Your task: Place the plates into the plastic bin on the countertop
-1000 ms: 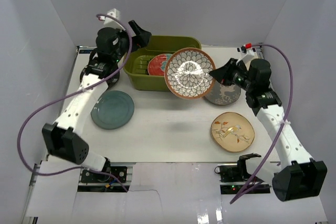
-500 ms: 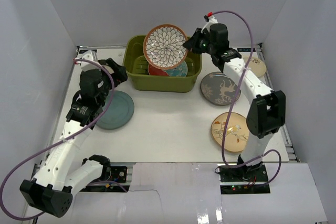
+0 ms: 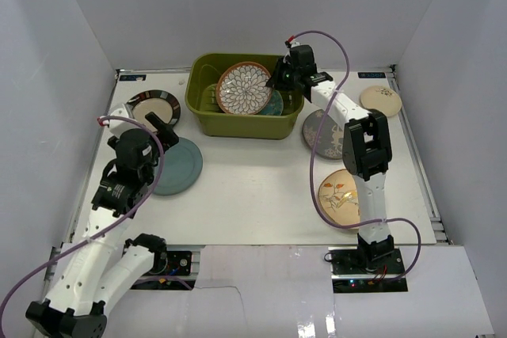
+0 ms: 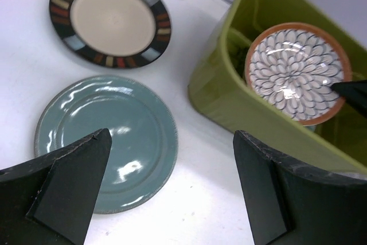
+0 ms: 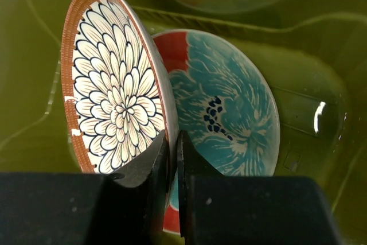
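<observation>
I see petal-pattern plate (image 3: 244, 88) brown-rimmed, tilted inside bin (image 3: 238, 125) | right gripper (image 5: 172, 140) clamps its rim, arm outstretched | left gripper (image 4: 170, 136) gapes wide

Left arm (image 3: 99, 223), 8 o'clock, right arm (image 3: 369, 203), 4 o'clock: white links, black joints, purple cables, apparently red-tipped.

Plain white flat panel walls (image 3: 261, 5) stand at the left, rear and right sides. A silver metal rail (image 3: 428, 195) runs along the right-hand edge. A glossy white sheet (image 3: 269, 298) covers the near foreground.
</observation>
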`<state>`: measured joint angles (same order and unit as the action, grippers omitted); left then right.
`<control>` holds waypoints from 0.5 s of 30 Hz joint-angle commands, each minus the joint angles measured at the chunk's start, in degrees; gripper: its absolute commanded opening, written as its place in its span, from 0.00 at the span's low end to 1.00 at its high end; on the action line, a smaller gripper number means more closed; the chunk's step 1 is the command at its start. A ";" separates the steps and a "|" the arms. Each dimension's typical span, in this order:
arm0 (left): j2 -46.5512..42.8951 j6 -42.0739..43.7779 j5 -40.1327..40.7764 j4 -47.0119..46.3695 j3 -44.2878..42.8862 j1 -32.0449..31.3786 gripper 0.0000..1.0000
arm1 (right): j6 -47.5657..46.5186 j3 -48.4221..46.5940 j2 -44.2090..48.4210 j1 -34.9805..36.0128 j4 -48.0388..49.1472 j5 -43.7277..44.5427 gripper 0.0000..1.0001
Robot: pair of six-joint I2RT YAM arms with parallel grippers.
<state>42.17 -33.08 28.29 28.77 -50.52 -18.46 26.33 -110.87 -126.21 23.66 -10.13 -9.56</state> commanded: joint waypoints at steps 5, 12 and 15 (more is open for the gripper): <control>4.23 -3.74 3.79 2.60 2.71 0.26 0.98 | 0.66 -3.13 0.35 0.86 6.88 0.33 0.08; 13.62 -4.27 4.05 1.28 0.43 1.31 0.98 | -1.19 2.75 1.40 2.00 7.40 4.46 0.20; 19.52 -5.41 -0.49 1.64 -3.17 5.77 0.98 | -2.24 4.86 2.55 2.35 7.85 6.04 0.41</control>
<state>58.87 -37.15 30.37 30.83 -50.43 -16.43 25.26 -107.35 -128.20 25.06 -7.86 -5.08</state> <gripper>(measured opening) 0.979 0.366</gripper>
